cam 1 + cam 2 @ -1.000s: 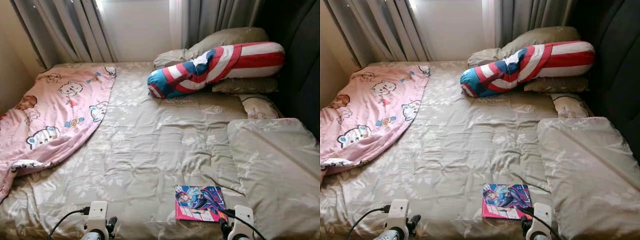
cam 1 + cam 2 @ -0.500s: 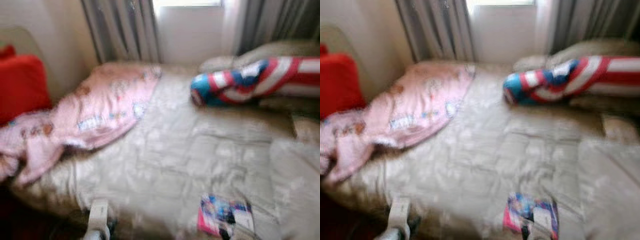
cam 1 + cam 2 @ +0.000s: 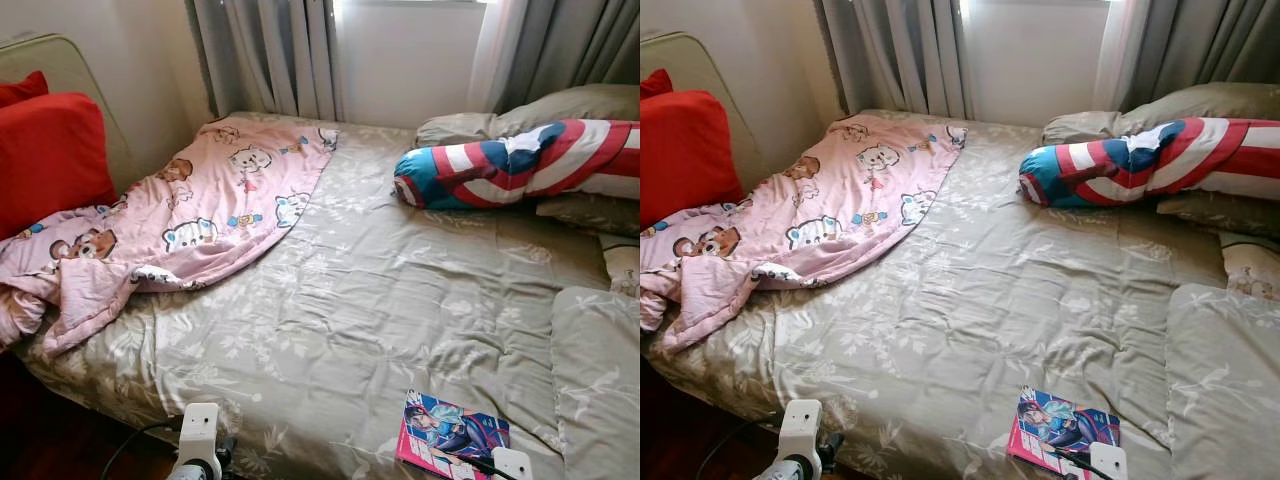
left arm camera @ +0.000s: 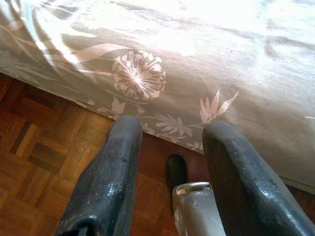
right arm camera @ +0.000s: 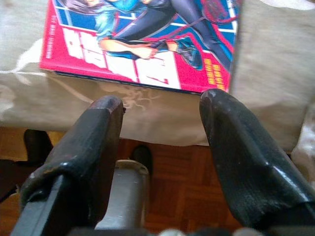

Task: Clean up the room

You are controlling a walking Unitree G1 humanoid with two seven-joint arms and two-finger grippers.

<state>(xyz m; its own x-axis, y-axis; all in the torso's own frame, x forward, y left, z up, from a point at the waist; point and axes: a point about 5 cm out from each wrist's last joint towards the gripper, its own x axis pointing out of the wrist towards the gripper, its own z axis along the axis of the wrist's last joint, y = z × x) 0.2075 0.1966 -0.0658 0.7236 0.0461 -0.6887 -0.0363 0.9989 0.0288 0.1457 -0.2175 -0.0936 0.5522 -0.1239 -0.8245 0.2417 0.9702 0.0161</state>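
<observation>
The comic book (image 5: 142, 42) lies flat on the bed (image 3: 380, 300) at its near edge, directly ahead of the right tool (image 5: 162, 110), long axis crosswise to the fingers. The right tool is open and empty. The left tool (image 4: 172, 142), also open and empty, hangs farther off; the right arm is nearer.

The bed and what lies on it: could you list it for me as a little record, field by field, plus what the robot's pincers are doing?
bed: olive floral quilt, rumpled
blanket: pink cartoon blanket bunched on the robot's left side
bolster: red, white and blue striped bolster near the window, leaning on olive pillows
book: comic book flat at the near edge
cushion: red cushion beside the bed
left pincer: open, over wooden floor
right pincer: open, just short of the comic book
</observation>
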